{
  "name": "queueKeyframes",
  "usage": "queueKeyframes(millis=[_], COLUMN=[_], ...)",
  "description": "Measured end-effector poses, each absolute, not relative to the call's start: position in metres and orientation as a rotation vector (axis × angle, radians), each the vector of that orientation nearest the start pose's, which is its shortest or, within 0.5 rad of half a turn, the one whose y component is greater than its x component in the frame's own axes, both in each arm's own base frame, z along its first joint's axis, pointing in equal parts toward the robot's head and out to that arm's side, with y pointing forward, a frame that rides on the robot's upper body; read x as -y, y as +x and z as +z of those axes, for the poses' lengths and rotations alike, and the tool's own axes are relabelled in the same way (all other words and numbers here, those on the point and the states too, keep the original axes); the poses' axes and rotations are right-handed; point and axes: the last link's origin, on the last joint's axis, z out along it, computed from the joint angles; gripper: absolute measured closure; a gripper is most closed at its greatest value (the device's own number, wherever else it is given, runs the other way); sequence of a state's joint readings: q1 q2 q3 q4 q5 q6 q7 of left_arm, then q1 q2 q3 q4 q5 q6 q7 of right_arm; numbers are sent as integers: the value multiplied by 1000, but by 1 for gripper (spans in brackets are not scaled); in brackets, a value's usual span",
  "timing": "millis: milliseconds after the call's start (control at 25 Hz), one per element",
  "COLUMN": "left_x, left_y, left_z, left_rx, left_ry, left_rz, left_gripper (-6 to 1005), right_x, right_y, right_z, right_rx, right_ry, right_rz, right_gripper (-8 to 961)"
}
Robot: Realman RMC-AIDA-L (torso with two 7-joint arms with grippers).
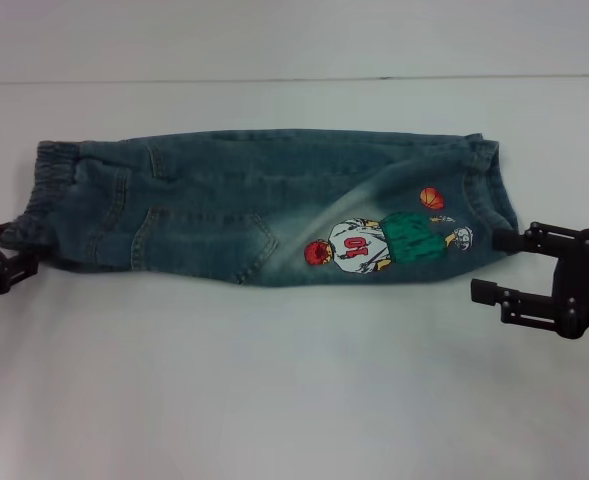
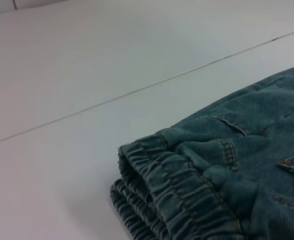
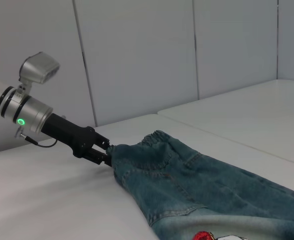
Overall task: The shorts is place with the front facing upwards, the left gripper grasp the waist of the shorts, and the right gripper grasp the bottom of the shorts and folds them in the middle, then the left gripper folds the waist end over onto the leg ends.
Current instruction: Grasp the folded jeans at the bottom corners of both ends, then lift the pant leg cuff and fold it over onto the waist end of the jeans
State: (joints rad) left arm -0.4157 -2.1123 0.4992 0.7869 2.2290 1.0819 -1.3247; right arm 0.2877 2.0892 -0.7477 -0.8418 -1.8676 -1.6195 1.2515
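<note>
My right tool [image 1: 494,265] sits nearest me, just beside the leg ends [image 1: 489,190], its fingers spread wide with nothing between them, so that corner is free. The shorts [image 1: 264,205] lie flat across the white counter [image 1: 274,390], already doubled lengthwise, print up; I judge the first fold done. At the other end my left tool [image 3: 106,152] is closing on the near corner of the waist [image 1: 49,190], which makes sense, since that end must be carried over onto the hems next. Farther off there is only bare counter and the wall panels [image 3: 137,55].
</note>
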Motion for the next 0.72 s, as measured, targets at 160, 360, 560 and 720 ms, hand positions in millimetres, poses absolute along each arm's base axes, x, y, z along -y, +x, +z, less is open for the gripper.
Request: queueKeyframes(millis=[160, 360, 560, 720], left_x=[-334, -337, -342, -344], left_y=[-370, -364, -347, -328], left_z=[44, 42, 48, 62], left_rx=[731, 722, 703, 693], left_ry=[-2223, -2246, -2290, -2312], left_rz=[-116, -114, -149, -197], left_gripper=[534, 690, 826, 908], right_x=[-282, -282, -283, -283], right_y=[299, 300, 300, 300], right_z=[27, 25, 25, 25], right_rx=[-489, -502, -504, -500], right_ry=[-2611, -2608, -2605, -2600], right_rz=[681, 679, 678, 681], right_gripper=[204, 205, 204, 215])
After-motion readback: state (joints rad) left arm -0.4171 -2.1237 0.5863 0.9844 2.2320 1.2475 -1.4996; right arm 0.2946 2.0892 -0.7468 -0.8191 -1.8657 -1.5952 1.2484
